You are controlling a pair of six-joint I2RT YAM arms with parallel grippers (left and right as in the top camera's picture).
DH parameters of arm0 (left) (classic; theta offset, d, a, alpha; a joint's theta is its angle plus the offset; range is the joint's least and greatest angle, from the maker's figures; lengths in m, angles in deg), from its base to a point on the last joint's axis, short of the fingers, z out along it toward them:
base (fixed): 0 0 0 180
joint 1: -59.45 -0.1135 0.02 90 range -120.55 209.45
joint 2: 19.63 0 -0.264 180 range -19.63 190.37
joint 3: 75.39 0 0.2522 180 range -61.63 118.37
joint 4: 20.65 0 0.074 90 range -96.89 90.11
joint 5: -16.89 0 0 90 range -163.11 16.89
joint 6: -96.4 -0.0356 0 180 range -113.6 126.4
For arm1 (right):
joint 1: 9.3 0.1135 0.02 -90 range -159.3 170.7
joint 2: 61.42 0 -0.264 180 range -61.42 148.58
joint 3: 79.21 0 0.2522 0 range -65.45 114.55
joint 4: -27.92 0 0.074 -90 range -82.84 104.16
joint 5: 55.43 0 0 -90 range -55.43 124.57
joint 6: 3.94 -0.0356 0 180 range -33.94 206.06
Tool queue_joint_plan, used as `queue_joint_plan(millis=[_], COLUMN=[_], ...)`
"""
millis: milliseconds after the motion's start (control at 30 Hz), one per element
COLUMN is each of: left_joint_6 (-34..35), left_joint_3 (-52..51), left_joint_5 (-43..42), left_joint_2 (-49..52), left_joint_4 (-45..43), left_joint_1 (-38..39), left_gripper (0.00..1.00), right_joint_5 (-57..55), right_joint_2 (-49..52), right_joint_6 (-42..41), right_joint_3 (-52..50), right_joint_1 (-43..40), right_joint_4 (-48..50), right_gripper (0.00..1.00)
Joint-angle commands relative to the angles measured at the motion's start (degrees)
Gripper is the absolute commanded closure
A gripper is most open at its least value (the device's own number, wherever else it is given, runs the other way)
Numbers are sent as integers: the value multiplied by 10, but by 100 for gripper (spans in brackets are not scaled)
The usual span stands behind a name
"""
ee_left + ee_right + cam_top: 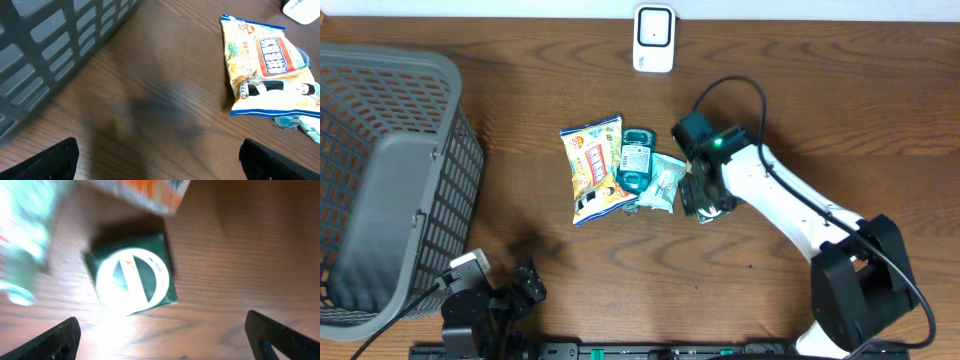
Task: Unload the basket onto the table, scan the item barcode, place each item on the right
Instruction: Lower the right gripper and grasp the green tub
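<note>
Wood-grain table (pixel 620 270): grey mesh basket (pixel 460 170) set at L; snack bag (pixel 593 165), teal pack (pixel 637 160), pale green pouch (pixel 665 182) laid touching, ctr; white scanner (pixel 653 38) at far edge.

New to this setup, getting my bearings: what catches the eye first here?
Mid-table lie a yellow snack bag, a teal pack and a pale green sachet, with the right gripper beside them, jaws open. A big grey basket fills the left side; a white scanner sits at the far edge.

Brown wood-grain table (pixel 620 270) fills the view under soft, even light; a pale strip (pixel 800 8) borders its far edge.
</note>
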Motion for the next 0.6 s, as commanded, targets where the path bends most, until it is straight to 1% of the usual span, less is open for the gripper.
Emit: queue_joint_plan(millis=[0,67,100,133,200,267,400,567], left_joint_6=[-1,-1,-1,-1,-1,-1,-1,-1], left_joint_3=[5,5,5,5,5,5,5,5], left_joint_5=[-7,-7,-7,-7,-7,-7,-7,-7], left_joint_2=[-1,-1,-1,-1,-1,-1,-1,-1], left_joint_4=[8,8,8,8,8,8,8,8], left_joint_1=[-3,-3,-3,-3,-3,-3,-3,-3], left_gripper=[2,2,2,2,2,3,2,2], right_joint_5=[45,60,58,53,53,44,28,54], right_joint_2=[-14,-14,-14,-14,-13,-13,-13,-12], right_joint_6=[-195,-260,-262,-247,-132,-43,32,105], right_joint_3=[28,28,28,28,28,28,22,-1], right_joint_1=[-3,-4,-4,-4,-3,-3,-8,-24], right_joint_4=[-9,-9,-4,5,35,41,46,66], right_gripper=[1,1,1,1,1,1,1,1])
